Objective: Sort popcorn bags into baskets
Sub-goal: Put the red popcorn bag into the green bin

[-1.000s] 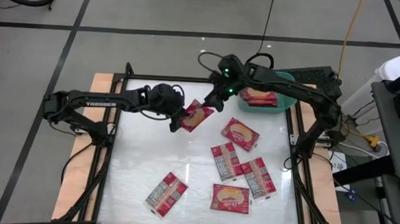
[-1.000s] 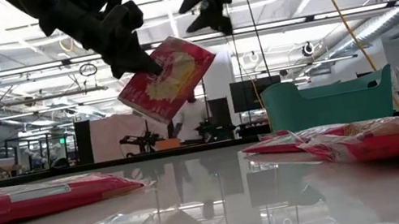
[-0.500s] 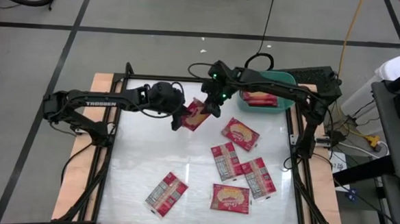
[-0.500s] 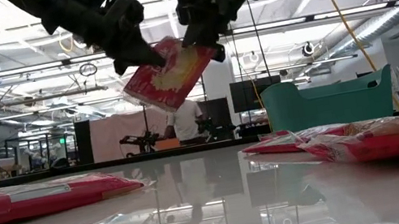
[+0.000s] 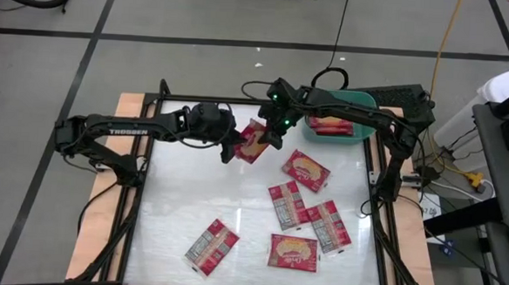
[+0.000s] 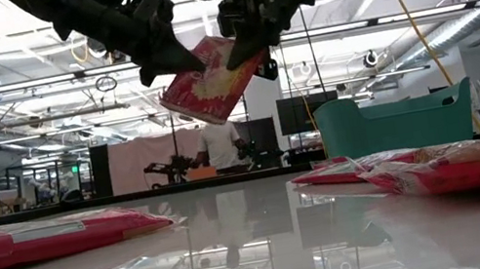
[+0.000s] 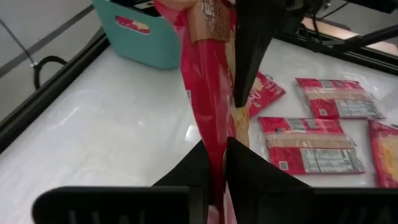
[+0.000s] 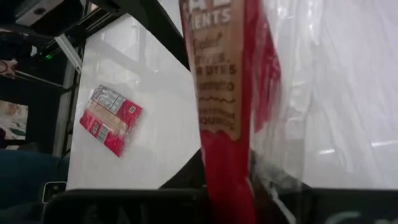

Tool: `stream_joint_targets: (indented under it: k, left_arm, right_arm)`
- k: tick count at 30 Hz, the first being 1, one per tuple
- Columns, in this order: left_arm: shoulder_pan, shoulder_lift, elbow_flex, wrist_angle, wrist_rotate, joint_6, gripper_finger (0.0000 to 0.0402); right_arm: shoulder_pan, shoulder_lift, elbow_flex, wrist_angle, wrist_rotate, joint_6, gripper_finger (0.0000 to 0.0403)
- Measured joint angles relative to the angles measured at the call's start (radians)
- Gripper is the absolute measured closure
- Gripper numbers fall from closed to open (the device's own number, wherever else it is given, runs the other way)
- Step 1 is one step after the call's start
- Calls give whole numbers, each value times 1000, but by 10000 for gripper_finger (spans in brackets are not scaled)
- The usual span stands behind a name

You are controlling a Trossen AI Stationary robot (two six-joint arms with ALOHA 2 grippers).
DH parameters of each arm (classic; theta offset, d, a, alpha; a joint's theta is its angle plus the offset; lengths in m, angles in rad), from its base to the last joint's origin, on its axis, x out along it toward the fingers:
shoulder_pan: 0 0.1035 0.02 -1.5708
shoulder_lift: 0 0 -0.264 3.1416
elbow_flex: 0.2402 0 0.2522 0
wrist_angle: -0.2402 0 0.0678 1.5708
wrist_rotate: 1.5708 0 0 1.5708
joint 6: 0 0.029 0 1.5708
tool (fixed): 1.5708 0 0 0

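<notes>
One red popcorn bag hangs in the air above the table's far middle, held between both grippers. My left gripper is shut on its left end and my right gripper is shut on its right end. In the low view the bag slants well above the tabletop. The teal basket stands at the far right corner with red bags inside. Several more bags lie flat on the table, such as one just right of centre and one near the front. My left gripper pinches the bag's left end edge between its two fingers, coming from the table's left and slanting down. The bag stands on edge in the hold, clear of the table. My right gripper pinches the bag's opposite, right end between its two fingers, coming from the table's far right and slanting down. The bag is lifted clear and runs away from the fingers toward the other gripper.
Bags lie at centre right and near the front. The table's left half is bare white surface but for one bag near the front. A black frame rail edges the table on the right. People stand in the room beyond.
My right gripper has come down, reached the bag's right end and shut on it. My left gripper has kept its hold; the bag has tipped up more onto its edge and stays in the air.
</notes>
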Motion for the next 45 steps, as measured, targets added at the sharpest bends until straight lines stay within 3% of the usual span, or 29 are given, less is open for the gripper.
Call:
stream_joint_targets:
  k: [6,13,25,32,40,45]
  left_arm:
    - [5,-19,1,-40,-55,-10,355]
    - [15,-68,2,-148,-199,-27,355]
    - [102,-71,0,-192,-202,-56,355]
    - [139,-71,0,-187,-202,-53,355]
    - [148,-71,0,-188,-201,-53,355]
    - [148,-71,0,-189,-201,-54,355]
  right_arm:
    - [-34,-43,0,-75,2,-1,386]
    - [-146,-146,0,-237,32,-42,391]
    - [-457,-332,-1,-322,81,50,390]
    - [-627,-354,-1,-351,82,85,390]
    - [-725,-354,-5,-358,82,144,390]
    - [-750,-354,-81,-359,82,200,390]
